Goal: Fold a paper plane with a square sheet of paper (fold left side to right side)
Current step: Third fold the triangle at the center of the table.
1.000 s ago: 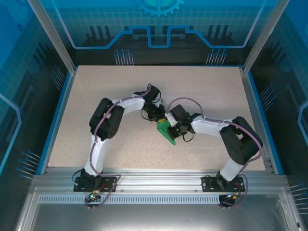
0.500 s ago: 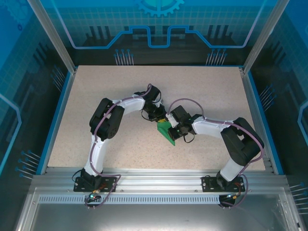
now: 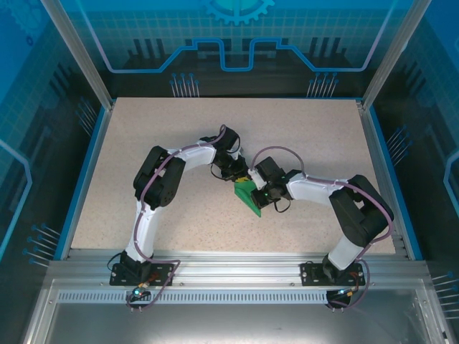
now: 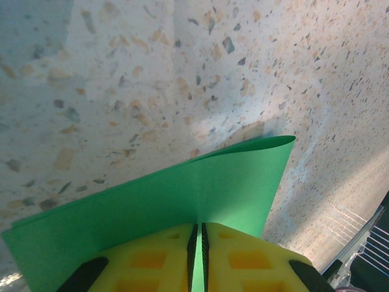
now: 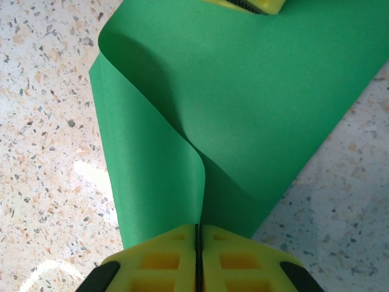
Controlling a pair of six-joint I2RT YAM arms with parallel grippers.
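From above, the thin bright green square sheet of paper (image 3: pixel 249 195) is at the middle of the speckled beige worktop (image 3: pixel 143 143), between both arms. Left wrist: the left pincer (image 4: pixel 197 237) is pressed down on top of the paper. Right wrist: the right pincer (image 5: pixel 198 237) pinches its curled layers together.

the left gripper (image 4: pixel 197 236) has its yellow fingers (image 4: pixel 152 258) resting on the square sheet of paper (image 4: pixel 182 191). beyond the gripper, the doubled green sheet spreads over the speckled table (image 4: pixel 152 79), its right end curling in a soft bend.
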